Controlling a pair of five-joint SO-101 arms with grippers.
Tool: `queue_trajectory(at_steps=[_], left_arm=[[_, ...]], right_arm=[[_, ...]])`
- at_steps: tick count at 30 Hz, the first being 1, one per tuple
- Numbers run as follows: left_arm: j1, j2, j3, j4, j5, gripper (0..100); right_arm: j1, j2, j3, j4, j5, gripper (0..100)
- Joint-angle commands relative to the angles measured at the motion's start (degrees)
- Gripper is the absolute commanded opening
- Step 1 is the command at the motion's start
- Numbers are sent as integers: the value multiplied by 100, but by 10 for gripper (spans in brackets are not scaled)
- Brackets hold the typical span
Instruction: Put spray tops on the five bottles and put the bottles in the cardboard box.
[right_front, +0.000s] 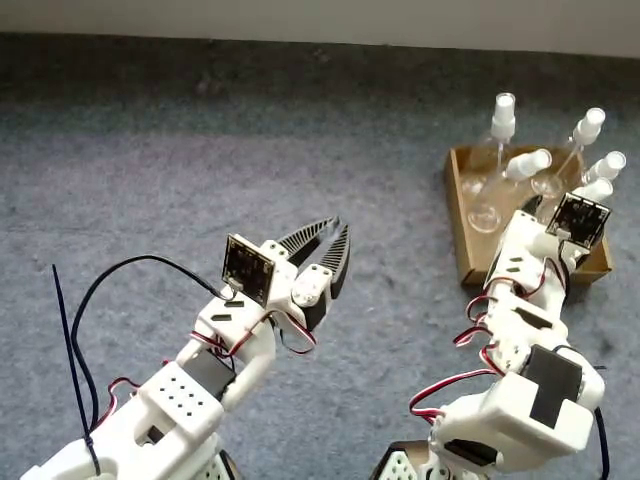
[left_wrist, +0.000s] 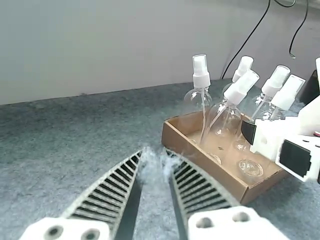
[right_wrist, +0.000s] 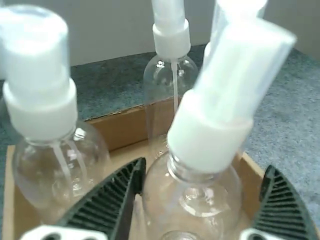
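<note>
Now under way: likely the last placement. All five bottles (right_front: 485, 208) stand in the cardboard box (right_front: 460, 240) with spray tops (right_front: 527, 163) on, so you look close to finished.
Right hand (right_wrist: 205, 170): spread wide on either side of one bottle (right_wrist: 192, 200) inside the box, and not gripping it as far as can be judged.
Left hand (left_wrist: 154, 154): narrowly parted and holding nothing, low over the grey counter (left_wrist: 65, 135), apart from the box.
Next move: probably lift your right hand straight up. Several tops lean, so keep clear of them and avoid tipping a bottle.
High view: gives you the count of five and where both arms sit.
Right wrist view: adds what the arm hides from above, the spread fingers with the bottle between them.
Left wrist view: shows the box's side wall and how the bottles lean.
</note>
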Motion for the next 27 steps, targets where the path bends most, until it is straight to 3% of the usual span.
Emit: queue_trajectory(at_steps=[1, 9, 27], left_arm=[[-57, -22, -127, 9, 35, 6], [-57, -22, -127, 9, 35, 6], [-57, -22, -110, 26, 18, 6]], right_arm=[[-4, -119, -286, -136, 53, 317], [-4, -286, -251, -22, 70, 317], [-4, -3996, -136, 4637, 79, 317]])
